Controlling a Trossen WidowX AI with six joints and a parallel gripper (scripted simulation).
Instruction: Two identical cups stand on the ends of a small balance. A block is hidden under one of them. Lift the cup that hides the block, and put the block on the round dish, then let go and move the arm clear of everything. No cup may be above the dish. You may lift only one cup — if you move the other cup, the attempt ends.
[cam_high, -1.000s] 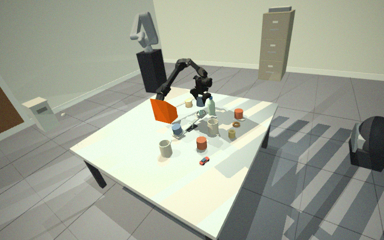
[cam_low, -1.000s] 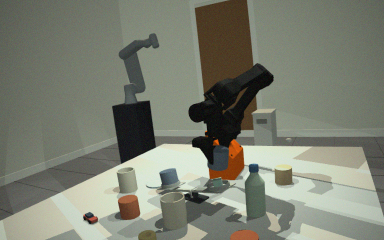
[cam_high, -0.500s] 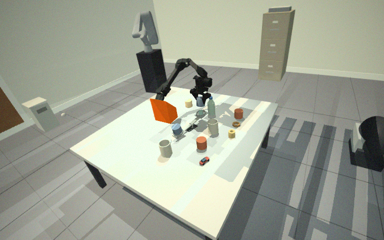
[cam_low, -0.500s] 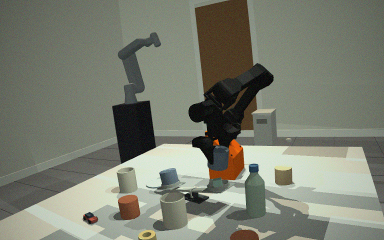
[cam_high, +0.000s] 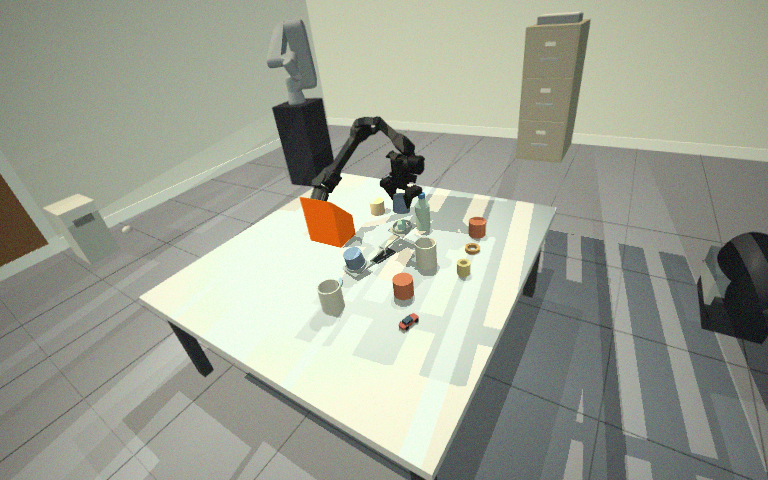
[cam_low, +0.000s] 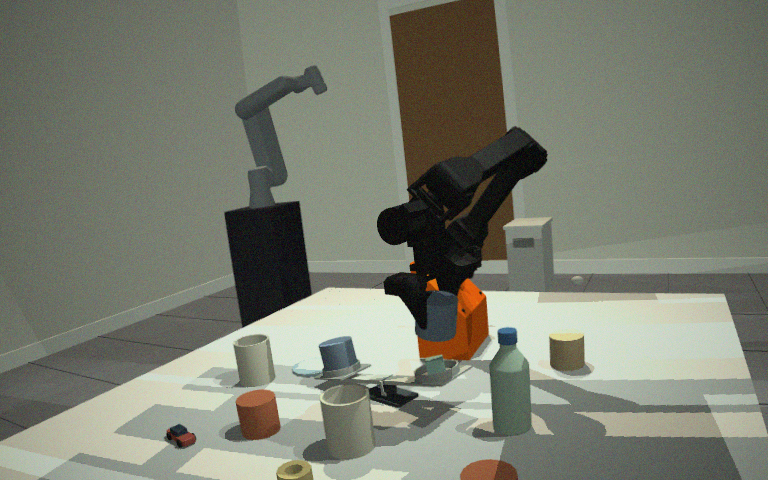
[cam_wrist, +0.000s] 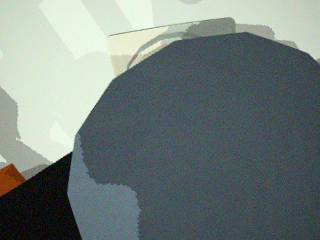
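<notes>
Above one end of the small balance (cam_high: 380, 251) (cam_low: 396, 395), I have the pincer (cam_high: 400, 199) (cam_low: 434, 315) (cam_wrist: 175, 165) clamped around a blue-grey cup (cam_high: 400, 204) (cam_low: 442, 318) (cam_wrist: 200, 135), which hangs raised off its pan. In the wrist view the cup fills most of what I see. Beneath it, the green block (cam_high: 401, 224) (cam_low: 434, 364) sits exposed in the pan at that end, clear of the pincer. At the opposite end, the other blue cup (cam_high: 353, 258) (cam_low: 338, 354) stands on its own pan, apart from my arm. I make out the pale round dish (cam_high: 340, 281) (cam_low: 304, 367) on the surface (cam_high: 254, 316) (cam_low: 169, 390) (cam_wrist: 40, 65), near that second cup; from the top camera only a sliver of it shows behind a grey mug (cam_high: 331, 297) (cam_low: 254, 360). The block is not on the dish, and neither cup is over it. A green bottle (cam_high: 422, 215) (cam_low: 510, 390) with a blue cap stands near the block's end, a yellow cylinder (cam_high: 377, 207) (cam_low: 566, 352) stands on the surface too, and a small red car (cam_high: 408, 322) (cam_low: 180, 435) sits beyond a red cylinder (cam_high: 403, 286) (cam_low: 258, 414).
</notes>
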